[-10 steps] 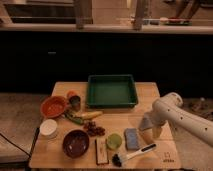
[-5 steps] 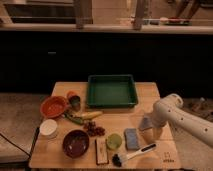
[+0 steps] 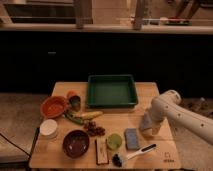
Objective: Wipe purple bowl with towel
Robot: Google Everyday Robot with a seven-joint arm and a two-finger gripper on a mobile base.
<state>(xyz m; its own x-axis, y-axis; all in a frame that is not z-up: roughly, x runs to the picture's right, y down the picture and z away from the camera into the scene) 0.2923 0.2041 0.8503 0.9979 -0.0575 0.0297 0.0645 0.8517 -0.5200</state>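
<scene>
The purple bowl is a dark, round bowl at the front left of the wooden table. A small blue-grey rectangular pad, which may be the folded towel, lies flat at the front centre-right. My gripper hangs from the white arm that reaches in from the right. It points down over the table's right part, just right of and behind the blue-grey pad and far from the bowl.
A green tray stands at the back centre. An orange bowl and a white bowl are at the left. Vegetables, a green round item, a flat block and a brush lie at centre and front.
</scene>
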